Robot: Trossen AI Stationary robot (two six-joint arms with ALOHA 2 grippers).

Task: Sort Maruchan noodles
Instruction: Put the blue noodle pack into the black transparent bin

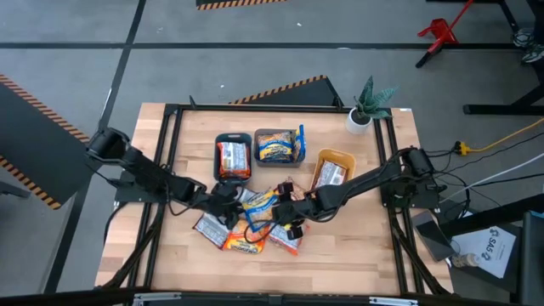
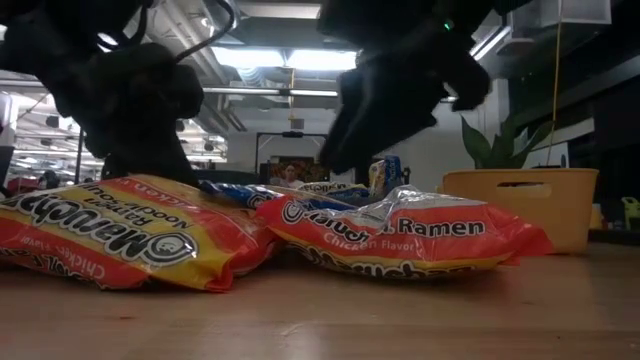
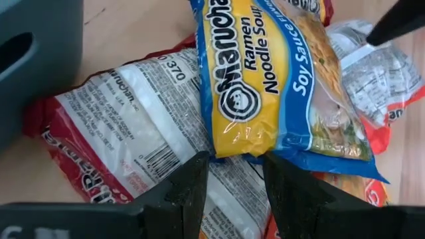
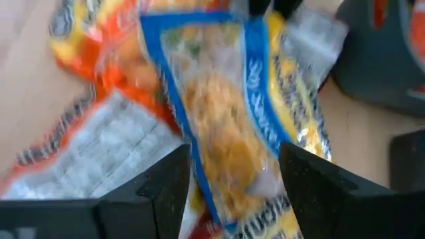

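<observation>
Yellow-blue packet (image 3: 279, 79) — "Maruchan Ramen Noodle Soup, Soy Sauce".

tabletop (image 1: 357, 246): pale wood, black frame
trays: dark (image 1: 233, 159), grey (image 1: 278, 146), orange (image 1: 333, 169), side by side along the far part
packets (image 1: 246, 223): heaped mid-table
plant (image 1: 367, 105): far right corner

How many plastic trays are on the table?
3, in a row behind the noodle pile: a dark tray on the left, a grey tray in the middle, an orange tray on the right. None looks hidden.
</observation>
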